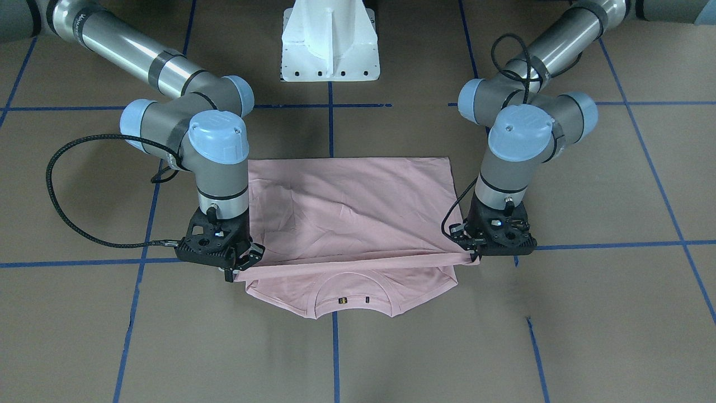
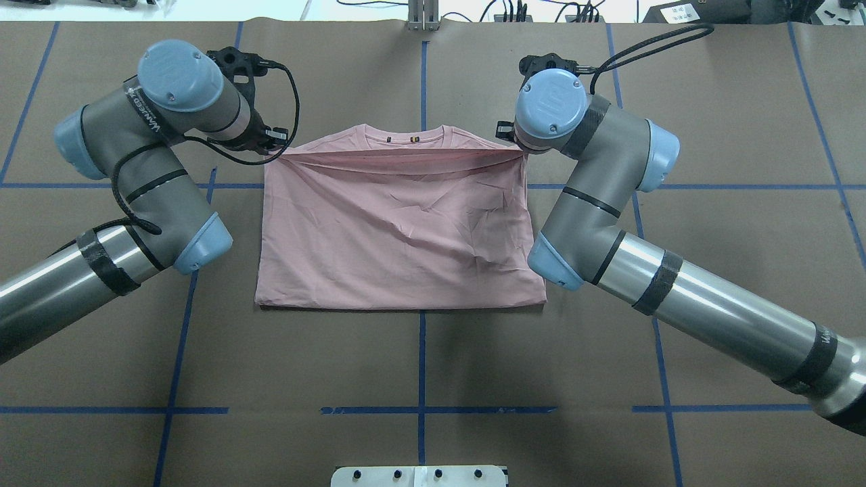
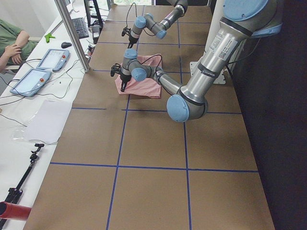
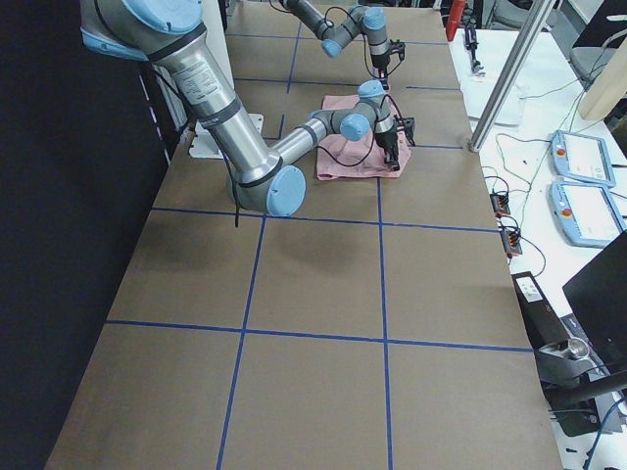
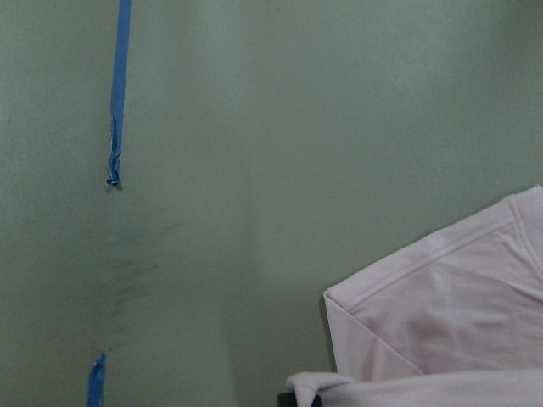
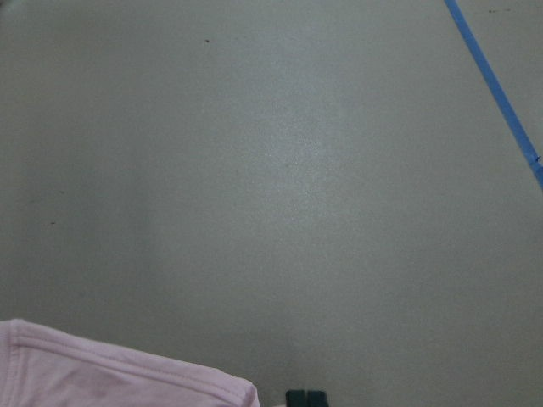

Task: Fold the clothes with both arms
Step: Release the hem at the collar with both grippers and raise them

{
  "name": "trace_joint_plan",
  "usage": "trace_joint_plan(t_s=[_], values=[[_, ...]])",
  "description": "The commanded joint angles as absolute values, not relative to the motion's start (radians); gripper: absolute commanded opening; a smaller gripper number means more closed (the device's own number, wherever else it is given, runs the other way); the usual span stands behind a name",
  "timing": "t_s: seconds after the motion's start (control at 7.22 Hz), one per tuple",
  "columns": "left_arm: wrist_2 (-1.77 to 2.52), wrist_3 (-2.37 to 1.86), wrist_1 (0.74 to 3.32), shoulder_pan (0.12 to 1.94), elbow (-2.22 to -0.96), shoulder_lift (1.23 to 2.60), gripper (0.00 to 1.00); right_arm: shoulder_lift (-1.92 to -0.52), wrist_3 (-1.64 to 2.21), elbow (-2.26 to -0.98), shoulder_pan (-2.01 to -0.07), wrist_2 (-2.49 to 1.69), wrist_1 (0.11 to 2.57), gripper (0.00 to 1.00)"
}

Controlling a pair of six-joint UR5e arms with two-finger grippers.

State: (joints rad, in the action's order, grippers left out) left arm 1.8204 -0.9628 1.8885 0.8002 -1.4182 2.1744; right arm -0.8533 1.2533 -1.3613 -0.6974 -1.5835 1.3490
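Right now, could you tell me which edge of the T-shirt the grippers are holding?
The T-shirt's taut edge beside the collar, stretched between the left gripper and right gripper; the collar edge and the opposite fold lie flat.

I can read almost nothing with certainty. On the left arm (image 2: pixel 155 196), dark letters (image 2: pixel 139 111) run along the grey wrist part. I make out something like "WAN", and the rest is too blurred. The blue cap (image 2: pixel 556 98) on the right arm (image 2: pixel 609 196) carries a raised logo, but I cannot spell it. Inside the collar of the shirt (image 2: pixel 399 230) is a small dark label (image 2: pixel 414 139) with a yellow mark, too small to read. The print on the left arm's tube in the left side view is also unreadable.
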Motion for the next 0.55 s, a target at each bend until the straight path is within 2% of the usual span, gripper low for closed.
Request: trace_joint_plan(t_s=[0.0,0.14,0.42], values=[[1.816,-0.887,1.908,0.802,-1.393,2.178,0.45,-0.85,1.253,-1.348,-0.695,-1.579,1.347,0.99],[1.819,-0.814,1.913,0.805,-1.414,2.171,0.99,-0.845,1.243,-1.35,-0.698,-1.589,1.347,1.0],[1.828,-0.808,1.911,0.807,-1.597,2.073,1.0,-0.848,1.061,-1.365,-0.764,-1.743,1.335,1.0]])
